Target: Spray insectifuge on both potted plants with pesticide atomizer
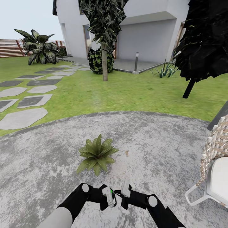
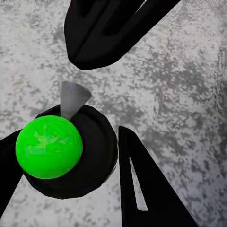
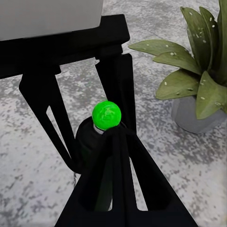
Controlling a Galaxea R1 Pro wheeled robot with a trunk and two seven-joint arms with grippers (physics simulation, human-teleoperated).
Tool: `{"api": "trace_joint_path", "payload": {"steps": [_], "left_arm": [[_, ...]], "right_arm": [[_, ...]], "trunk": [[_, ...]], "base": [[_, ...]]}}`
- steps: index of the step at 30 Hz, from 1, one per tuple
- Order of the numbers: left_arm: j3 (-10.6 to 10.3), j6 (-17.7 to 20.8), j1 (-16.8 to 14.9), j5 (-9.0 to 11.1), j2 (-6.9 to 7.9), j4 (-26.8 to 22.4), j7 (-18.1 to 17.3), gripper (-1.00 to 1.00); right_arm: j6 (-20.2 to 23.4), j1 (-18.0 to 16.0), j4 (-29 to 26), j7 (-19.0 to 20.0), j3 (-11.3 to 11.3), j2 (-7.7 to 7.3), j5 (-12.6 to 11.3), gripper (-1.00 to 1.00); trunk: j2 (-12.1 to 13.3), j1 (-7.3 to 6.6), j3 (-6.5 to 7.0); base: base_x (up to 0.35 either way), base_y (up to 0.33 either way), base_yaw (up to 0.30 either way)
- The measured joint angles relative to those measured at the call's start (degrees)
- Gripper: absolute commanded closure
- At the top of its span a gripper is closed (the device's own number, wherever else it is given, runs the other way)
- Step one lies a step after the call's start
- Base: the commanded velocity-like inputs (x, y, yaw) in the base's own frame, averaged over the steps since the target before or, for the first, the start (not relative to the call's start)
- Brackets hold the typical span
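1. My left gripper sits low in the head view, fingers closed around the pesticide atomizer; the left wrist view shows its green top between the fingers.
2. The potted plant stands just ahead on the patio, leaves already speckled pale.
3. My right gripper crowds the bottle; I cannot tell its opening. I judge a nudge could tilt the nozzle off the plant.

Round mottled grey stone patio ringed by lawn.

A low potted plant stands on the stone, pale-specked leaves over a grey pot; a white-cushioned wicker chair sits at the edge; a small brownish speck, perhaps debris, lies nearby.
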Motion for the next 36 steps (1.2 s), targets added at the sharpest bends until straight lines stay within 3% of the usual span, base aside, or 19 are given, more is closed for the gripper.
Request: {"api": "trace_joint_path", "payload": {"steps": [9,36], "left_arm": [[0.0,0.0,-0.1,1.7,-0.09,-0.1,0.0,1.00],[0.0,-0.3,0.0,1.9,-0.49,0.0,-0.1,1.00]], "right_arm": [[0.0,0.0,0.0,0.0,0.0,0.00,0.0,1.00],[0.0,0.0,0.0,0.0,0.0,0.00,0.0,1.00]], "trunk": [[0.0,0.00,0.00],[0.0,0.00,0.00]], "base": [[0.000,0.000,0.000],[0.000,0.000,0.000]]}}
